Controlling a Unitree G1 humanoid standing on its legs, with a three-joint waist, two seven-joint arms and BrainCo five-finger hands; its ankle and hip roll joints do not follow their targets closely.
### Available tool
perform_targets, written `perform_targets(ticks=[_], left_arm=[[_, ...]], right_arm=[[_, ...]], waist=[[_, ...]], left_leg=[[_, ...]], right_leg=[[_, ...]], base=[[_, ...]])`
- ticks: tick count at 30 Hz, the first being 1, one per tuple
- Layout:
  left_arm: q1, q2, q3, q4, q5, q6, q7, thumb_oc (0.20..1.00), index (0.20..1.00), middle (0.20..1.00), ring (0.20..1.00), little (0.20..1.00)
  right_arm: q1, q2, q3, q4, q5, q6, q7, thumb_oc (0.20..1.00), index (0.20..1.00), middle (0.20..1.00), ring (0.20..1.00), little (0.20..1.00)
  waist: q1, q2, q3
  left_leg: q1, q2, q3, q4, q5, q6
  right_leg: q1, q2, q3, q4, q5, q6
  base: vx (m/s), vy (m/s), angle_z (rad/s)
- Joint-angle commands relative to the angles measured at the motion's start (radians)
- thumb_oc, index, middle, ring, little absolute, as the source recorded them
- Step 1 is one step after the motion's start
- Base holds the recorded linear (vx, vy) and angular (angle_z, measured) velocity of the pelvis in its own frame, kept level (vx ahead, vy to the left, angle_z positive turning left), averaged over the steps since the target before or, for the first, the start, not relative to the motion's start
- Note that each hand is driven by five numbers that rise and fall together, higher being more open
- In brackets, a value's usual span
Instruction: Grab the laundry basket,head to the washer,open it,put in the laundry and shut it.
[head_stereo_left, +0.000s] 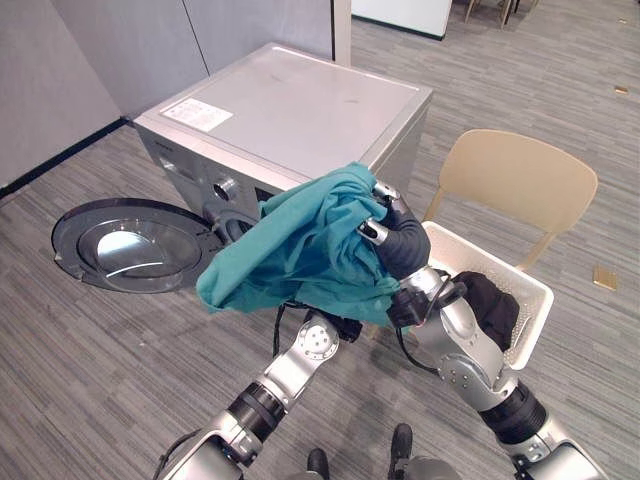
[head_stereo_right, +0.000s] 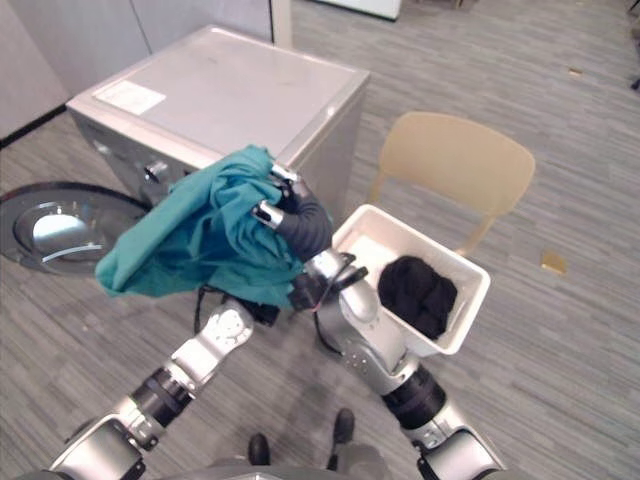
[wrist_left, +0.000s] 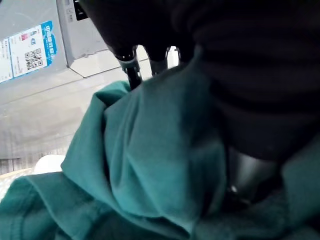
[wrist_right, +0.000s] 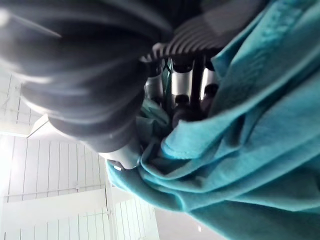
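I count one washer (head_stereo_left: 290, 115), one round door (head_stereo_left: 132, 243), one white laundry basket (head_stereo_left: 530, 290), one beige chair (head_stereo_left: 520, 178), and two pieces of laundry: a teal garment (head_stereo_left: 300, 250) and a dark garment (head_stereo_left: 490, 305).

In my head views the washer sits at about 11 o'clock, a silver box with its door swung fully open and lying out toward 9 o'clock, glass facing up. The basket stands at about 3 o'clock on the seat of the chair, with the dark garment lying inside it.

The teal garment is up in the air near the middle of my view, just in front of the washer's front face and over its opening. My right hand (head_stereo_left: 392, 232) is at the garment's right edge, its fingers (head_stereo_right: 268, 213) curled into the cloth; the right wrist view shows those silver fingers closed on a fold of teal fabric, so that hand is gripping the garment. The cloth hangs from there down toward 8 o'clock.

My left arm reaches up from 6 o'clock and goes under the hanging garment. The left hand (wrist_left: 130, 60) is buried in the cloth, and I cannot tell whether its fingers are closed or loose.
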Motion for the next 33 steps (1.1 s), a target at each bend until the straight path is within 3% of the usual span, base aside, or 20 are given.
perform_targets(ticks=[1, 3, 4, 5, 6, 12, 17, 24, 33], left_arm=[[-0.045, -0.028, -0.012, 0.039, 0.003, -0.060, 0.027, 0.200, 0.200, 0.200, 0.200, 0.200], [-0.023, -0.016, 0.009, 0.026, -0.012, -0.063, 0.034, 0.200, 0.200, 0.200, 0.200, 0.200], [-0.007, -0.009, 0.026, 0.022, -0.017, -0.061, 0.035, 0.200, 0.200, 0.200, 0.200, 0.200], [0.009, 0.000, 0.042, 0.014, -0.026, -0.062, 0.035, 0.200, 0.200, 0.200, 0.200, 0.200], [0.043, 0.016, 0.074, 0.004, -0.036, -0.060, 0.035, 0.200, 0.200, 0.200, 0.200, 0.200], [0.121, 0.047, 0.141, -0.027, -0.053, -0.062, 0.019, 0.200, 0.200, 0.200, 0.200, 0.200], [0.257, 0.089, 0.277, -0.068, -0.080, -0.070, -0.020, 0.200, 0.200, 0.200, 0.200, 0.200], [0.438, 0.126, 0.435, -0.019, -0.106, -0.054, -0.111, 0.200, 0.200, 0.200, 0.200, 0.200], [0.591, 0.097, 0.563, 0.188, -0.101, -0.001, -0.149, 0.200, 0.200, 0.200, 0.200, 0.200]], right_arm=[[0.003, 0.050, -0.009, -0.019, 0.051, -0.044, 0.016, 0.200, 0.200, 0.200, 0.200, 0.200], [0.036, 0.041, -0.012, -0.003, 0.036, -0.032, 0.014, 0.200, 0.200, 0.200, 0.200, 0.200], [0.057, 0.033, -0.015, 0.014, 0.025, -0.025, 0.015, 0.357, 0.357, 0.357, 0.357, 0.357], [0.077, 0.024, -0.023, 0.028, 0.013, -0.017, 0.010, 0.561, 0.561, 0.561, 0.561, 0.561], [0.109, 0.006, -0.040, 0.053, -0.016, -0.003, 0.006, 1.000, 1.000, 1.000, 1.000, 1.000], [0.174, -0.033, -0.102, 0.082, -0.091, 0.018, -0.005, 1.000, 1.000, 1.000, 1.000, 1.000], [0.278, -0.144, -0.262, 0.068, -0.386, 0.036, -0.038, 1.000, 1.000, 1.000, 1.000, 1.000], [0.493, -0.250, -0.413, 0.126, -0.544, 0.072, 0.026, 1.000, 1.000, 1.000, 1.000, 1.000], [0.643, -0.237, -0.459, 0.343, -0.755, 0.116, 0.041, 1.000, 1.000, 1.000, 1.000, 1.000]], waist=[[0.001, -0.047, -0.054], [0.001, -0.044, -0.058], [0.001, -0.042, -0.060], [0.002, -0.040, -0.062], [0.003, -0.037, -0.065], [0.006, -0.035, -0.071], [0.007, -0.034, -0.075], [0.003, -0.031, -0.066], [0.002, -0.022, -0.039]], left_leg=[[-0.034, -0.010, -0.016, -0.007, -0.018, -0.004], [-0.028, -0.013, -0.014, -0.007, -0.021, -0.004], [-0.027, -0.014, -0.013, -0.007, -0.021, -0.003], [-0.025, -0.014, -0.014, -0.007, -0.022, -0.003], [-0.022, -0.015, -0.015, -0.007, -0.022, -0.003], [-0.016, -0.017, -0.018, -0.007, -0.023, -0.004], [-0.012, -0.018, -0.026, -0.007, -0.024, -0.002], [-0.008, -0.018, -0.028, -0.007, -0.023, 0.000], [-0.018, -0.020, -0.033, -0.007, -0.015, 0.007]], right_leg=[[0.102, 0.001, 0.053, -0.024, -0.125, 0.085], [0.108, 0.000, 0.055, -0.028, -0.122, 0.087], [0.112, -0.001, 0.055, -0.032, -0.120, 0.088], [0.114, -0.003, 0.055, -0.034, -0.119, 0.089], [0.120, -0.004, 0.053, -0.038, -0.117, 0.090], [0.133, -0.006, 0.049, -0.046, -0.114, 0.092], [0.144, -0.008, 0.046, -0.054, -0.113, 0.095], [0.146, -0.004, 0.051, -0.054, -0.113, 0.098], [0.132, 0.001, 0.055, -0.038, -0.123, 0.093]], base=[[0.01, 0.033, -0.05], [0.02, 0.026, -0.05], [0.02, 0.021, -0.04], [0.02, 0.027, -0.04], [0.02, 0.022, -0.04], [0.00, 0.000, 0.00], [0.00, 0.000, 0.00], [0.00, -0.009, 0.00], [-0.01, -0.011, -0.01]])
